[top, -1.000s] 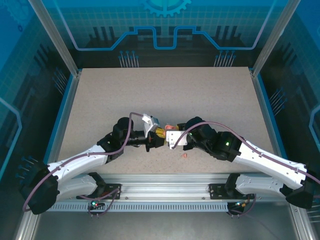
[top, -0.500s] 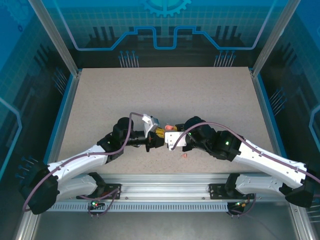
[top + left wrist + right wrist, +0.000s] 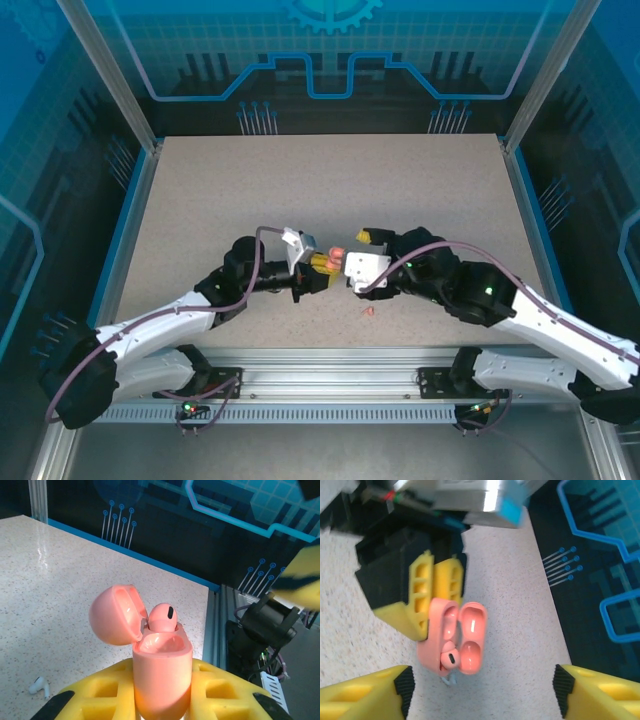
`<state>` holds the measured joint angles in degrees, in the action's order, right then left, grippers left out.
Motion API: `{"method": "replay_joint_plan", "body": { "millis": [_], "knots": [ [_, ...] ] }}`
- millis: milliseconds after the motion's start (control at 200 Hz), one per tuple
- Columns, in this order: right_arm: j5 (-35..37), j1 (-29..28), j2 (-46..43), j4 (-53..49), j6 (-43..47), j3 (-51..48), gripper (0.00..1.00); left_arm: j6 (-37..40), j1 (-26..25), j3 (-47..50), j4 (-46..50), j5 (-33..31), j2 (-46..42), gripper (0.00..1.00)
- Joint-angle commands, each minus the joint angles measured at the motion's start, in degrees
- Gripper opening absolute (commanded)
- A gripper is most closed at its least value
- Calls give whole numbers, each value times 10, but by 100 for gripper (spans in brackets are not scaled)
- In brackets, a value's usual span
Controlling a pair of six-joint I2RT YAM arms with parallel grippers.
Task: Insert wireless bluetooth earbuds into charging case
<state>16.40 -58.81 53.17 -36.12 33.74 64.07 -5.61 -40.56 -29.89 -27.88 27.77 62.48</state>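
Note:
My left gripper (image 3: 322,264) is shut on the salmon-pink charging case (image 3: 161,670), pinched upright between its yellow fingers (image 3: 95,700). The case lid (image 3: 117,614) hangs open to the left. One pink earbud (image 3: 162,617) sits in the far socket and the near socket is bare. In the right wrist view the open case (image 3: 452,640) and seated earbud (image 3: 451,657) lie ahead of my right gripper (image 3: 482,695), which is open, holds nothing, and stands apart from the case. Another pink earbud (image 3: 370,311) lies on the table just in front of both grippers.
A white earbud (image 3: 39,685) lies on the speckled tabletop (image 3: 300,190) beneath the held case, and its tip peeks out under the case (image 3: 449,680). Blue-edged frame rails (image 3: 128,220) border the table.
My right gripper has moved up, away from the case, and now stands open and apart from it. The left gripper still holds the case in the same place.

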Motion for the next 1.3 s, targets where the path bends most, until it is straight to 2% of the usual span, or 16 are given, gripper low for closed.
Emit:
{"method": "replay_joint_plan", "body": {
  "millis": [0,90,300,405,590,740,900,1296],
  "knots": [
    [21,19,-22,-27,-141,19,82,17,-5,26,-68,-37,-19,4],
    [19,38,-29,-55,-243,11,87,18,-5,42,-97,-56,-29,4],
    [29,68,-26,-107,-447,-60,86,26,-5,64,-111,-67,-66,4],
    [16,80,-28,-87,-519,-131,84,27,-5,70,-103,-68,-91,3],
    [-53,103,-3,-23,-620,-253,76,34,-5,72,-65,-73,-135,3],
    [-133,118,44,27,-662,-303,71,39,-5,73,-45,-79,-155,3],
    [-178,140,89,60,-687,-313,69,36,-5,71,-45,-77,-154,3],
    [-216,188,196,84,-682,-273,54,37,-5,68,-41,-73,-152,3]
  ]
}}
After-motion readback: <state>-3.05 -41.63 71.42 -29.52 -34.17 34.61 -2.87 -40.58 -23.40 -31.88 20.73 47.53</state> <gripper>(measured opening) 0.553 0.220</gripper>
